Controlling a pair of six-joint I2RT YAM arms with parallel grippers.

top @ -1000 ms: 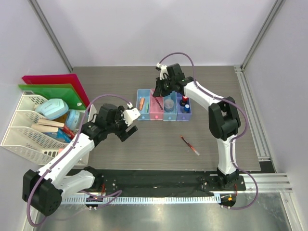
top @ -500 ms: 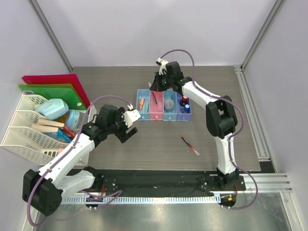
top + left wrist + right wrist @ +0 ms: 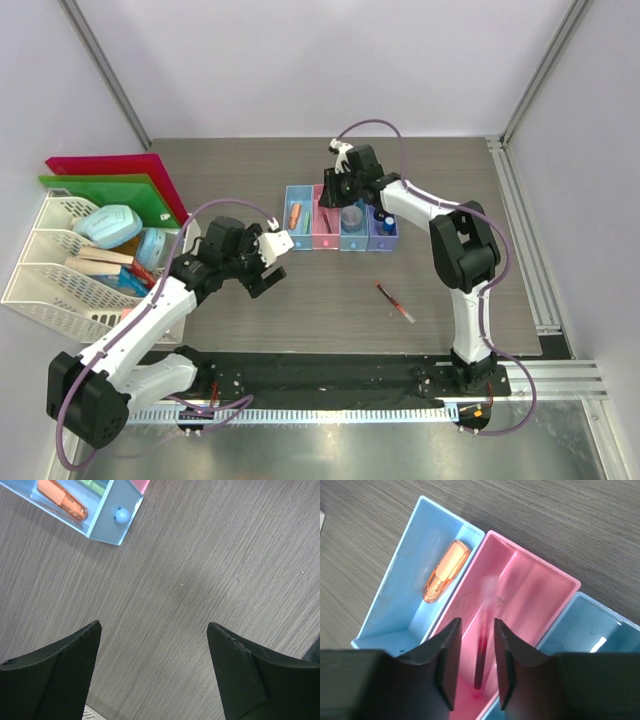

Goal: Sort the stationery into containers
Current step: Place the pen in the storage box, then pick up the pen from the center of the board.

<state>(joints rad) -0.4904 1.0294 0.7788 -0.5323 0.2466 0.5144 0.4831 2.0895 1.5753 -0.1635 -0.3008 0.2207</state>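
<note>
One thin red-and-black pen (image 3: 395, 301) lies loose on the near part of the grey wooden table (image 3: 320, 320), not yet sorted; only the top view shows it. The left hand (image 3: 268, 263) hangs spread wide above bare table. Farther, in the row of four translucent plastic boxes (image 3: 326, 242), the orange marker (image 3: 445, 572) lies in the left blue box (image 3: 395, 595). Only the right wrist view shows the right hand (image 3: 475, 627) parted a little around a second thin pen (image 3: 481, 655) inside the pink box (image 3: 540, 595), not pinching it.

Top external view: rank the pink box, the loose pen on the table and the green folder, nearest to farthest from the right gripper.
1. pink box, directly beneath the right gripper.
2. loose pen, lower in the view, slightly right.
3. green folder, far left.
</note>
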